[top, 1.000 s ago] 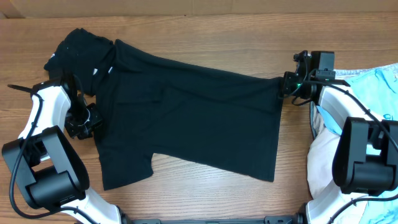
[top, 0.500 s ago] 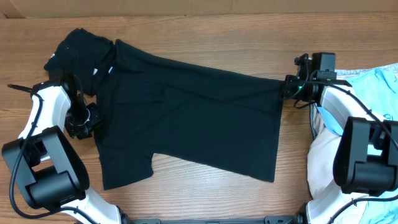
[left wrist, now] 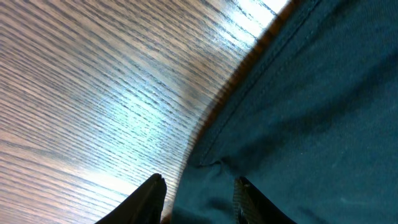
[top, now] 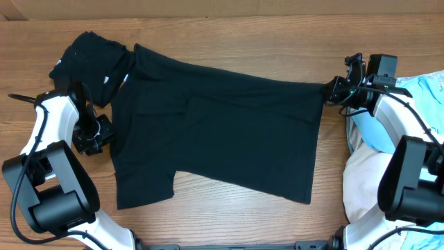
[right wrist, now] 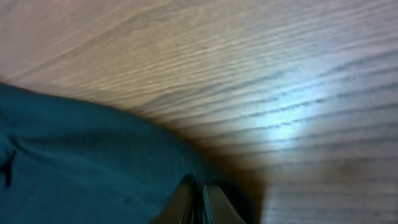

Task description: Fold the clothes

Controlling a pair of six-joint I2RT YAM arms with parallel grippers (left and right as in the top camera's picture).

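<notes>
As seen from overhead, black T-shirt (top: 222, 132) spread out on the wooden surface (top: 277, 42), its upper edge pulled fairly straight between the two pincers.

Right pincer (top: 334, 90) at the shirt's upper corner, with the whole garment to its left. In the right wrist view, fingers (right wrist: 185, 200) pressed almost together, with a thin pinch of dark cloth caught at the tips and bare wood grain just beyond them.

Left pincer (top: 105, 136) at the opposite side edge, with the garment to its right. From the left wrist, two dark fingertips (left wrist: 151, 194) low in view, the gap between them filled by a fold of the shirt's hemmed edge. Jaws part open over that cloth rather than spread wide. Seam and hem run up and away from the pincer, with lit wood to its left.

Short sleeve (top: 142, 187) flat on the surface, below the left pincer. Bunched black garment (top: 87, 55) above the left pincer, touching the shirt's near end. Light blue cloth (top: 424, 90) just to the right of the right pincer, partly under that arm. White cloth (top: 361, 180) lower down on the same side.
</notes>
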